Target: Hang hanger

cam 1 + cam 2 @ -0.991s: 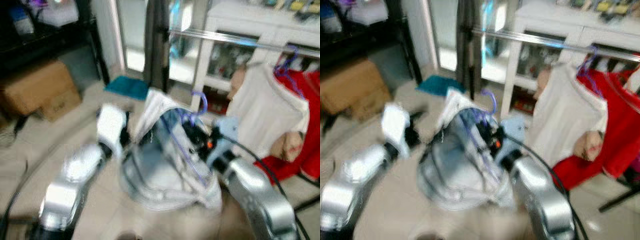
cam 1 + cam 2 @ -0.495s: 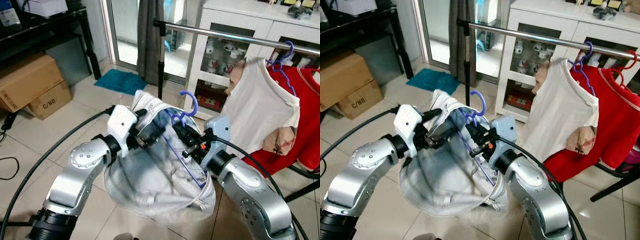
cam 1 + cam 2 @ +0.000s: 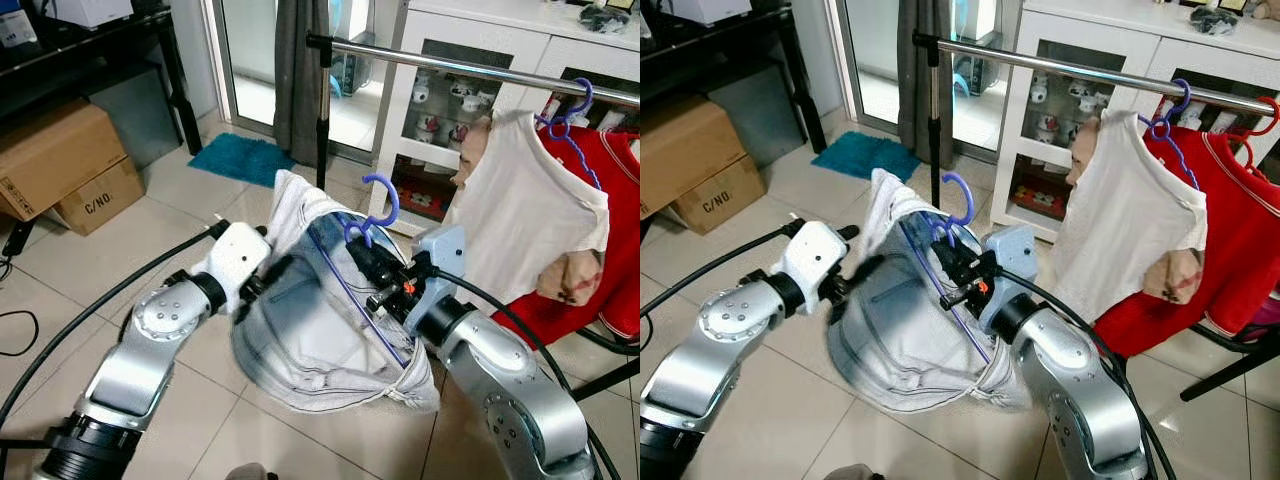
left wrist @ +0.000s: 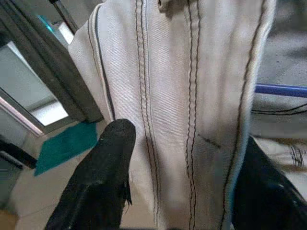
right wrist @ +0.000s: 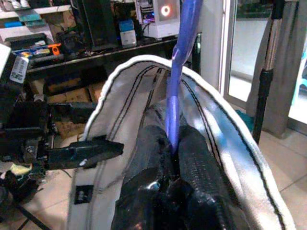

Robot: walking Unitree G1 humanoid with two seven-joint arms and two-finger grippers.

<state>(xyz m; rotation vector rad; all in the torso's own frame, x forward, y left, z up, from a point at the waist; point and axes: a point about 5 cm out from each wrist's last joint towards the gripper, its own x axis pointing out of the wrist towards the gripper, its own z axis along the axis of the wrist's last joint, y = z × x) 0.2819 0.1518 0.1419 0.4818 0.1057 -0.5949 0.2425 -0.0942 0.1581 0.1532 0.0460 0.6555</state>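
A purple hanger [image 3: 378, 203] carries a pale grey-white garment [image 3: 320, 335] that droops in a bundle between my arms. My right gripper [image 3: 360, 250] is shut on the hanger's neck just under the hook; in the right wrist view its fingers [image 5: 196, 153] pinch the purple stem [image 5: 178, 72]. My left gripper [image 3: 268, 278] is at the garment's left side, open, with the seamed cloth [image 4: 192, 86] lying between its spread fingers [image 4: 108, 163]. The steel clothes rail [image 3: 450, 68] runs above and behind the hook.
On the rail hang a white T-shirt [image 3: 525, 200] on a purple hanger and a red garment [image 3: 625, 190]. The rail's upright pole [image 3: 322, 120] and a grey curtain stand behind. Cardboard boxes [image 3: 60, 170], a teal mat [image 3: 245, 160] and black cables [image 3: 80, 325] are at the left.
The view has sharpened after the blur. My left gripper has moved down a little. The garment hangs about as high as before; the right gripper still holds the hanger.
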